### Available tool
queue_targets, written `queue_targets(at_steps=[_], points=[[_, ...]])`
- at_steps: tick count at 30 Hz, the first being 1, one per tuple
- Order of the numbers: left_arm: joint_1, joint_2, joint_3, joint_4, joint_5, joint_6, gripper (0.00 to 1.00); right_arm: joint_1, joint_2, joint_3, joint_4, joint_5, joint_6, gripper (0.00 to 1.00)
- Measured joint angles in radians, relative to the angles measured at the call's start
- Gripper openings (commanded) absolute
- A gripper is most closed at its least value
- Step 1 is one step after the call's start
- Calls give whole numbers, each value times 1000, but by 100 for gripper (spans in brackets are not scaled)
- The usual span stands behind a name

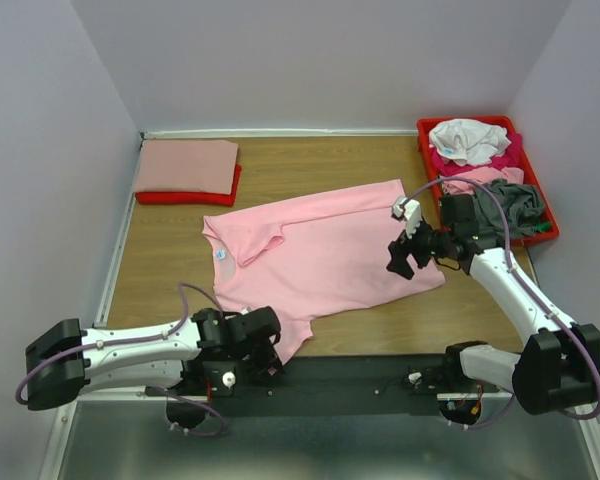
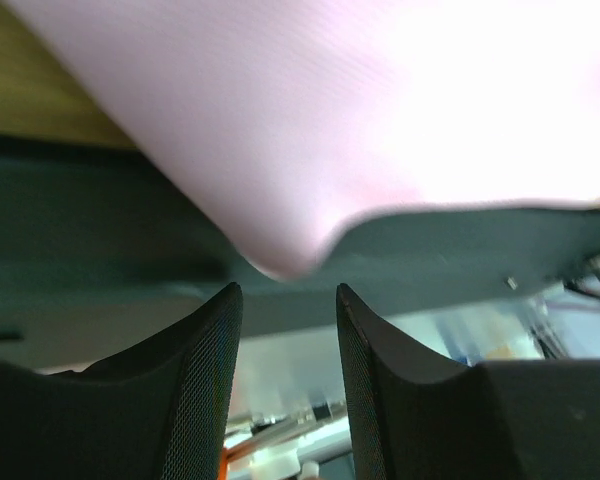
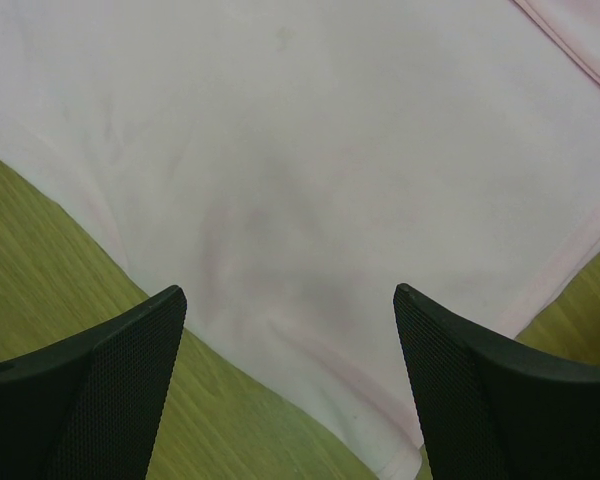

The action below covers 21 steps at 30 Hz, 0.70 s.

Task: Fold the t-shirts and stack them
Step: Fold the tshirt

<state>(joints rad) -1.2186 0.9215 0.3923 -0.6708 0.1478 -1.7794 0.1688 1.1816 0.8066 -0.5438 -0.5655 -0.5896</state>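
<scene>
Two arms are built of white tubular links (image 1: 130,345) joined by bulky black joint housings (image 1: 55,365), at the lower left and lower right of the frame. A thin purple cable (image 1: 183,290) is looped along each. The jaws are black and finely mesh-textured.

A wooden tabletop (image 1: 320,165) is enclosed left, far and right by plain pale lilac walls (image 1: 330,60). A black strip (image 1: 350,375) is fitted along its near edge, a grey surface (image 1: 310,450) nearer still.

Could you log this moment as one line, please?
pink t-shirt: partly folded | left fingers: open at corner | right fingers: open above
</scene>
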Motion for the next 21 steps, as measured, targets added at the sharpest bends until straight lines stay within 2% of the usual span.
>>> queue_targets(at_steps=[3, 21], points=[[1, 7, -39, 10, -13, -35, 50, -1, 0, 0, 0, 0, 6, 91], [-8, 83, 7, 2, -62, -78, 47, -7, -3, -5, 0, -1, 14, 91]])
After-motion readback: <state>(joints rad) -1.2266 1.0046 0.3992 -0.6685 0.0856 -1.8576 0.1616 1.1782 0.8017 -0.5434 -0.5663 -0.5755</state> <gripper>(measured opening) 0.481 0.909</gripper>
